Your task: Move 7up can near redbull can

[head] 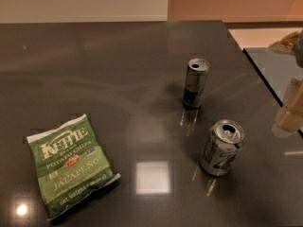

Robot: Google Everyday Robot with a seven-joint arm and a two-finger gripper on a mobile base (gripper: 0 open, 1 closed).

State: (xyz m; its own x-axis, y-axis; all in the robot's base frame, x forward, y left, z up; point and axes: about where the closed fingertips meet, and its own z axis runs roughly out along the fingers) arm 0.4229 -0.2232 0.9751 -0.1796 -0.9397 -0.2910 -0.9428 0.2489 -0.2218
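Note:
The 7up can (pixel 221 148) is a wide silver can with green lettering. It stands upright on the dark table (pixel 118 70), right of centre and toward the front. The redbull can (pixel 195 83) is a slim dark blue-and-silver can. It stands upright a short way behind and slightly left of the 7up can, and the two are apart. My gripper (pixel 289 113) is pale and blurred at the right edge of the view. It hangs over the table's right edge, to the right of the 7up can and clear of it, holding nothing I can see.
A green Kettle jalapeño chip bag (pixel 71 165) lies flat at the front left. The table's right edge (pixel 258 74) runs diagonally past the cans, with floor beyond it. A pale wall stands behind the table.

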